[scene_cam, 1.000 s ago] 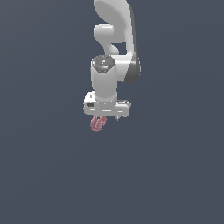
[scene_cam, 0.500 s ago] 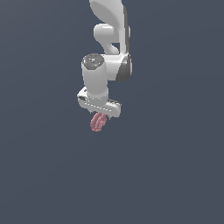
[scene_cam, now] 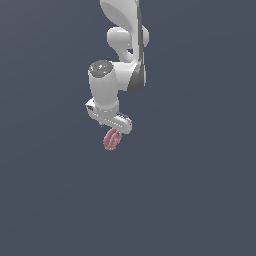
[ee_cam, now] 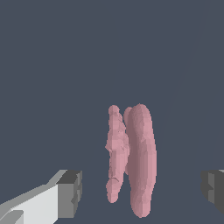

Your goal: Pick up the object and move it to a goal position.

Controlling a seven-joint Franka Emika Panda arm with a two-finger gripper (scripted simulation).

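Observation:
The object [scene_cam: 112, 140], a small dusty-pink lumpy cluster, shows in the exterior view just under the white hand of the arm. My gripper [scene_cam: 114, 133] is right over it. In the wrist view the object [ee_cam: 131, 162] stands between the two grey fingertips [ee_cam: 71, 192], with a clear gap on each side. The gripper [ee_cam: 141, 190] is open and neither finger touches the pink cluster. The other fingertip is cut off at the edge of the wrist view.
A plain dark grey-blue surface [scene_cam: 200, 200] fills both views. The white arm [scene_cam: 125, 45] rises above the hand toward the top of the exterior view.
The hand has shifted slightly toward the exterior view's left and turned a little. The pink object has stayed at nearly the same spot.

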